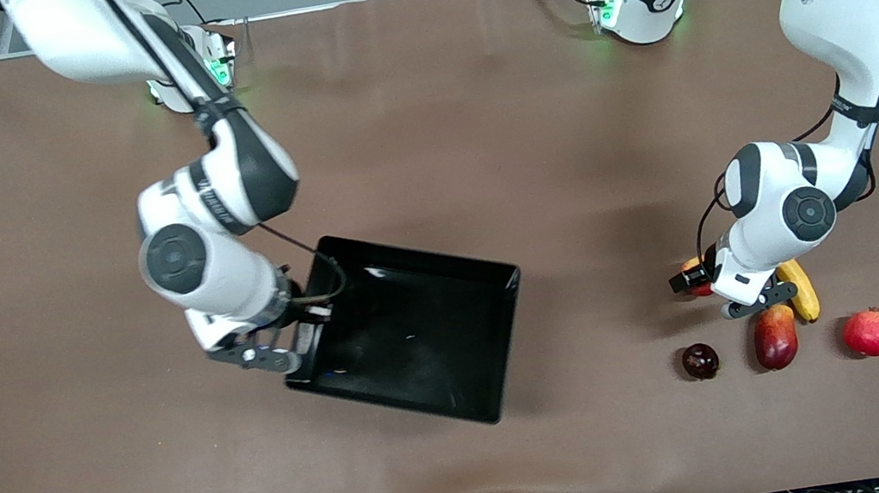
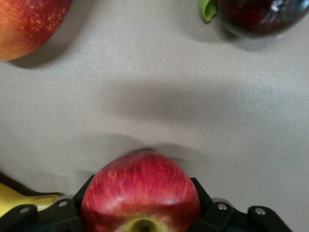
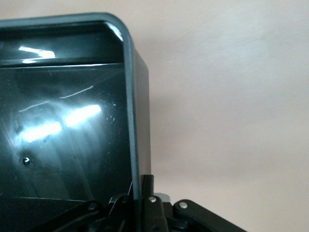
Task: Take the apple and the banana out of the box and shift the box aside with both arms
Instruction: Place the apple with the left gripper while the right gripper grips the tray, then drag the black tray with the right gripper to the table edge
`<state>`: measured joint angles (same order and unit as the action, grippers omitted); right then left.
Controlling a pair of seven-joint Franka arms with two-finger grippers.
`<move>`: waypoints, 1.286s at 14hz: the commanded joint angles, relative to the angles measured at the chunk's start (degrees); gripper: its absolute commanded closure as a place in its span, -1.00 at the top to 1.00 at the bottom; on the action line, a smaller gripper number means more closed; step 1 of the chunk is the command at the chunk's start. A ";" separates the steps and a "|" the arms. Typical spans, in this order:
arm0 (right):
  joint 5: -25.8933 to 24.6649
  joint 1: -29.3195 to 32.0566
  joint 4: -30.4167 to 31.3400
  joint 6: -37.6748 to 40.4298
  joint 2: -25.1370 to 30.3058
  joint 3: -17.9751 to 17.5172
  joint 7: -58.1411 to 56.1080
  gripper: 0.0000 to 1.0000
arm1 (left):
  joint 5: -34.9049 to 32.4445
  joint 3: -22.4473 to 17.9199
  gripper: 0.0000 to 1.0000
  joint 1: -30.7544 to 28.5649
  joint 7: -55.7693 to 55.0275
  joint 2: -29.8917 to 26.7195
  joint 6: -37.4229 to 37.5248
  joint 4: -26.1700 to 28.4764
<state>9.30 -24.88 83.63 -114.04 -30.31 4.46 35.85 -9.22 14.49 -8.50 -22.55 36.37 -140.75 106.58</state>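
Note:
The black tray is held above the table toward the right arm's end. My right gripper is shut on the tray's wall at the end nearest the right arm; the right wrist view shows that wall pinched in the gripper. My left gripper is shut on the small red-yellow apple at table height. In the left wrist view the apple sits between the fingers. The yellow banana lies beside the apple, partly under the left hand, and shows in the left wrist view.
Three other fruits lie in a row nearer the front camera than the apple: a dark plum, a red-green mango-like fruit and a red pomegranate. Bare brown table lies between the tray and the fruits.

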 commanded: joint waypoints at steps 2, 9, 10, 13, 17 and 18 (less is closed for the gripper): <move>1.86 8.94 3.12 5.47 5.95 -1.20 -13.39 -1.00 | 0.08 0.10 0.20 -0.29 1.01 0.98 -1.46 -0.58; 1.86 27.40 8.66 6.99 7.72 -0.94 -42.68 -1.00 | 0.00 0.63 1.00 -0.46 1.28 -9.80 8.35 -2.51; 1.60 29.51 9.36 6.38 7.63 -0.94 -44.36 -1.00 | 0.08 0.71 1.00 -0.46 1.36 -12.26 11.86 -3.91; 0.54 34.70 11.37 2.26 7.11 -0.85 -50.87 -1.00 | 0.79 0.63 1.00 -0.55 1.36 -18.86 19.79 -8.66; -1.30 39.98 14.99 -6.62 5.10 -0.94 -52.45 -1.00 | 0.96 0.80 1.00 -1.08 1.36 -24.50 34.53 -15.94; -0.87 41.65 14.64 -7.77 3.60 -1.03 -55.51 -1.00 | 0.96 0.80 1.00 -1.08 1.36 -25.20 38.31 -18.14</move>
<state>8.45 13.58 98.15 -120.09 -25.74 4.87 -16.39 -9.21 14.88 -9.03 -22.39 11.97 -108.52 92.01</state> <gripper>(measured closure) 0.969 0.000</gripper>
